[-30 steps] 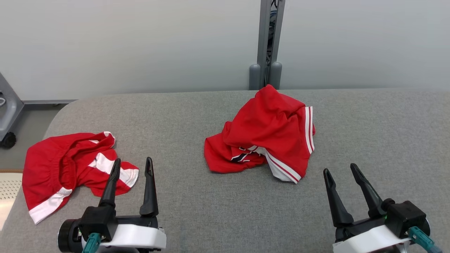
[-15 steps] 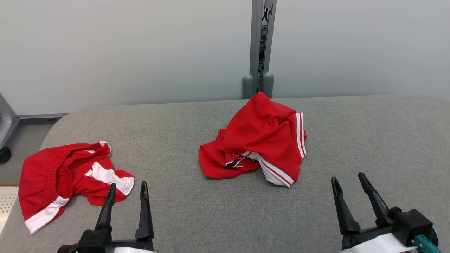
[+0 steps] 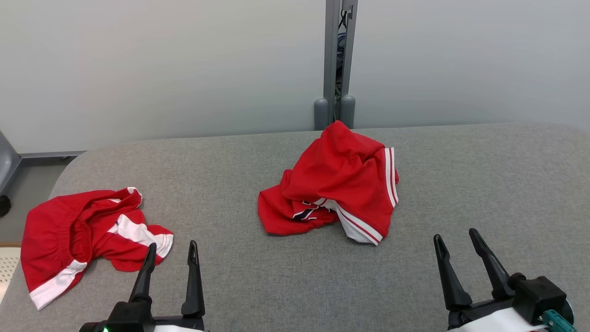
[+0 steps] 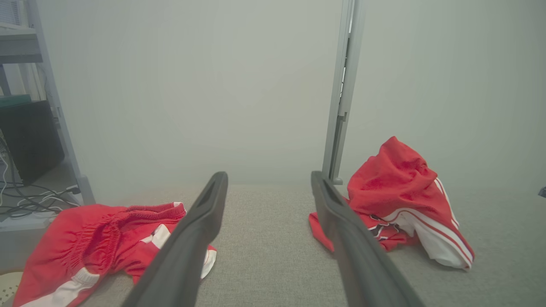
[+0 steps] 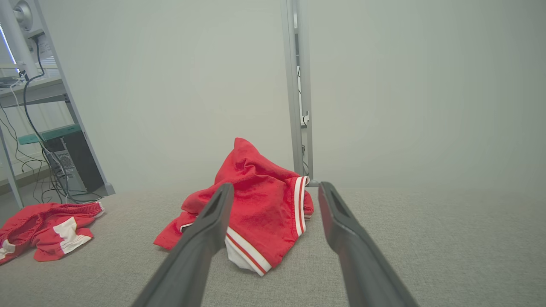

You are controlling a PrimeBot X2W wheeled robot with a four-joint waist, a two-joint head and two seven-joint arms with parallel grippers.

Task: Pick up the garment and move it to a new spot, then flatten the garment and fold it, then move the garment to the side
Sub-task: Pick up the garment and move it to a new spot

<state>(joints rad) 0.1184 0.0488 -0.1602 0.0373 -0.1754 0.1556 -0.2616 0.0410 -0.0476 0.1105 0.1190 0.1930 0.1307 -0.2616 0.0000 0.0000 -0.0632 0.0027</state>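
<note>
Left gripper (image 3: 172, 245) and right gripper (image 3: 455, 234) gape empty, clear of the crumpled garment (image 3: 336, 184).

The left tool (image 3: 172, 243) and right tool (image 3: 455, 233) sit well apart, jaws spread wide (nothing held between them), fingers pointing forward.

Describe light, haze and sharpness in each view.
Head view: even soft light, sharp, faint shadow beneath the middle garment. Left wrist view: milky haze, washed colours, left gripper's fingers soft up close. Right wrist view: same haze, right gripper's fingers soft too.
</note>
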